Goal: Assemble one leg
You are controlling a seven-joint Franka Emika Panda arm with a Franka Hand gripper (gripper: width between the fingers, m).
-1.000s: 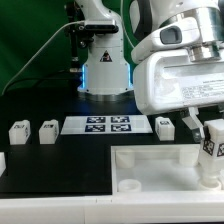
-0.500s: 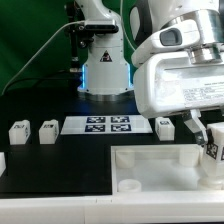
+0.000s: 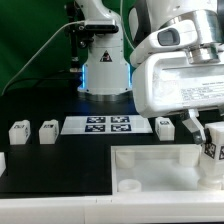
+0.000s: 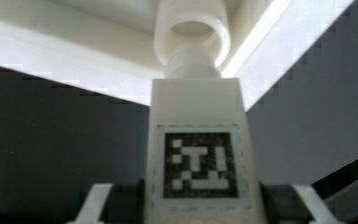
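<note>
My gripper (image 3: 207, 140) is shut on a leg (image 3: 212, 150), a small white block with a black-and-white tag, at the exterior view's right. It holds the leg over the near right corner of the large white rimmed tray piece (image 3: 150, 168). In the wrist view the held leg (image 4: 201, 130) stands between the two fingers (image 4: 101, 200), its tag facing the camera and its round end pointing at the white tray (image 4: 51, 40). Three more legs lie on the black table: two at the left (image 3: 18, 131) (image 3: 48, 130) and one near the gripper (image 3: 165, 126).
The marker board (image 3: 110, 124) lies flat in the middle of the table behind the tray. The arm's base (image 3: 104, 70) stands at the back. A white part (image 3: 2, 160) shows at the left edge. A round hole (image 3: 129, 184) sits in the tray's near left corner.
The gripper with the leg has barely moved over the tray's corner. Nothing else has moved.
</note>
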